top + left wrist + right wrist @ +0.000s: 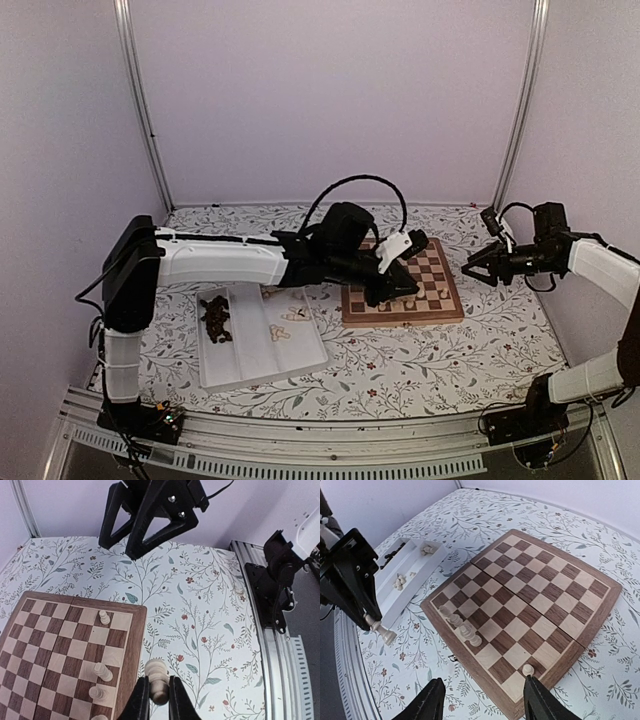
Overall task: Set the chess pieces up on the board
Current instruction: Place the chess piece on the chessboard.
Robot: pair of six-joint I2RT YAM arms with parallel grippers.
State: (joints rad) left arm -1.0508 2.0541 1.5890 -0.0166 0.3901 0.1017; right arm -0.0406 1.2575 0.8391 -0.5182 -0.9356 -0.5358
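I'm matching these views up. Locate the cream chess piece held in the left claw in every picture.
Top external: small, at the left claw's fingertips; the left claw hovers over the chessboard's near-left part.
Left wrist: cream chess piece at bottom centre, beside the chessboard's rim.
Right wrist: far left, off the chessboard.
Shared landmark: the chessboard.

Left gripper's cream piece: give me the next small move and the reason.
Probably shift the left gripper sideways over the board rim to a free square in the edge row, then lower. It is shut on a cream piece that hangs over the tablecloth just outside the rim, while other cream pieces stand along that row with gaps.
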